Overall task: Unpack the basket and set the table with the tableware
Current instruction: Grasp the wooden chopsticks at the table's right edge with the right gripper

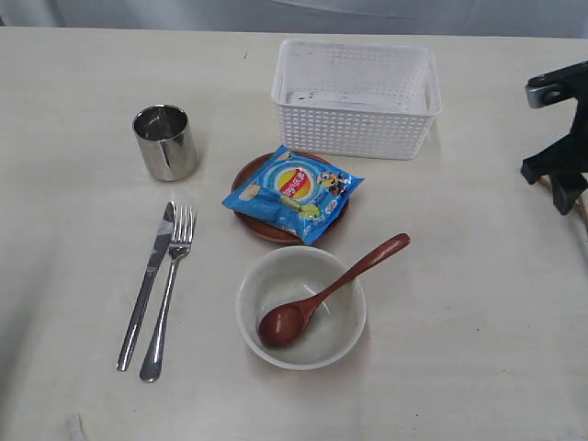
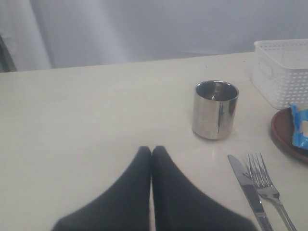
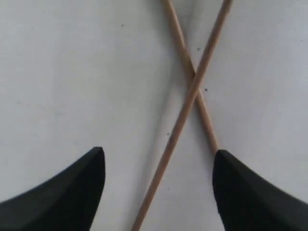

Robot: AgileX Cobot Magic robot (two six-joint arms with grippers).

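Right wrist view | right gripper (image 3: pixel 158 151) spread | chopsticks (image 3: pixel 192 79) crossed on table (image 3: pixel 72 72)

Mirror-bright steel cup (image 1: pixel 165 141), fork (image 1: pixel 171 285) and knife (image 1: pixel 147 287); white perforated plastic basket (image 1: pixel 356 119); glossy blue chip bag (image 1: pixel 294 191); polished reddish wooden spoon (image 1: pixel 333 287); smooth white bowl (image 1: pixel 342 322); bare brown wooden chopsticks (image 3: pixel 192 91); matt pale tabletop (image 1: pixel 73 92).

Bright, diffuse light washes the pale worktop (image 1: pixel 83 92); shadows are faint and soft-edged. The steel cup (image 1: pixel 165 142) shows mild glare. Up close, the right pincer (image 3: pixel 159 159) looks blurry.
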